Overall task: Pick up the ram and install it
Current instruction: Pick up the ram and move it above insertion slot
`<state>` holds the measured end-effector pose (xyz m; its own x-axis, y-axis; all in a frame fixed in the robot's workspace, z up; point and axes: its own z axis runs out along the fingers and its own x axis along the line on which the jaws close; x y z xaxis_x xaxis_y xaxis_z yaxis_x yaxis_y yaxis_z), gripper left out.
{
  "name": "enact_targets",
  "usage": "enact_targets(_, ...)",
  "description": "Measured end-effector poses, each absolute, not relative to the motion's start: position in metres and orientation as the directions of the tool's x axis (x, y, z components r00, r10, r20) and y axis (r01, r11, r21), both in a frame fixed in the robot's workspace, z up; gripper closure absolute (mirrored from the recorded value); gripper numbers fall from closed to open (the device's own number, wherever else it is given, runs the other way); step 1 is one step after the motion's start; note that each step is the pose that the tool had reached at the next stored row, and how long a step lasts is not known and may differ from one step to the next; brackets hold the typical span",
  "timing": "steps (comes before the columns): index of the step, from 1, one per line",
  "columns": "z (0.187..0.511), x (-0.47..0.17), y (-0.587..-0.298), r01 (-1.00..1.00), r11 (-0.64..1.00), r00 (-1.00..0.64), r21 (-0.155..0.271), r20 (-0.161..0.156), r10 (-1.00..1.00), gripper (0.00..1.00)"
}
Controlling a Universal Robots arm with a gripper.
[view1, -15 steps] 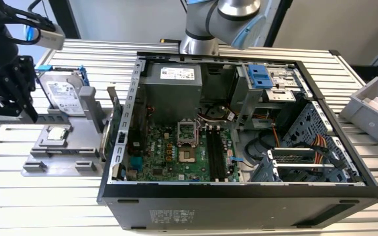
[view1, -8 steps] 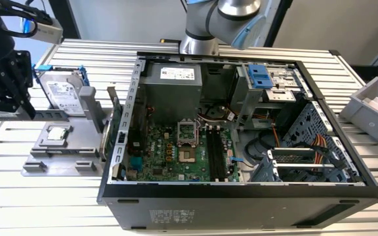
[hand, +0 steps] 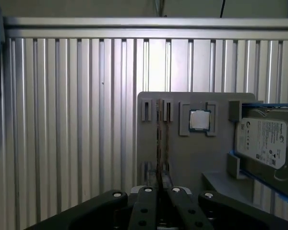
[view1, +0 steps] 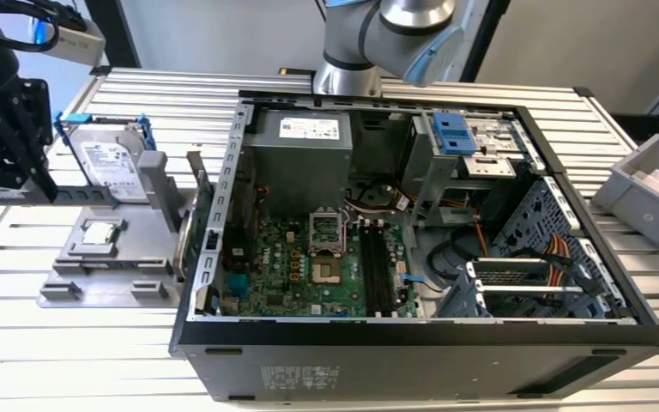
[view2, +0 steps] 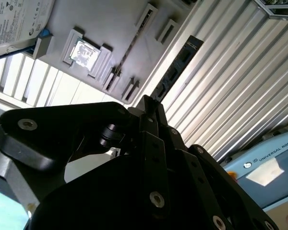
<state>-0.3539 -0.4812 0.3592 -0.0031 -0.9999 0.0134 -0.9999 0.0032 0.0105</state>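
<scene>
Computer case, lying open on its side, is nearest in the exterior view and takes up the middle of the slatted bench. The grey fixture lies between the case and the bench edge at the exterior view's left. The gripper hangs above that fixture. In both wrist views its jaws are clenched on the ram, a dark narrow stick running out from the fingertips. I judge the ram to be lifted free of the fixture's holders and well apart from the motherboard's black slots inside the case.

I read the step in hand as the carry. My procedure:
1. Clamp firmly, because a thin board can pivot between the pads.
2. Hold the stick level, with its long axis parallel to the black slots.
3. Pass over the case wall nearest the fixture with margin.
4. Line up both ends over one slot before applying any downward force.
</scene>
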Motion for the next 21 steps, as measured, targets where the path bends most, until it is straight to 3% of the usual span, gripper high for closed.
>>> enact_targets(21,0.366,-0.343,-0.481,-1.0,0.003,-0.003,0.011,0.014,-1.0,1.0)
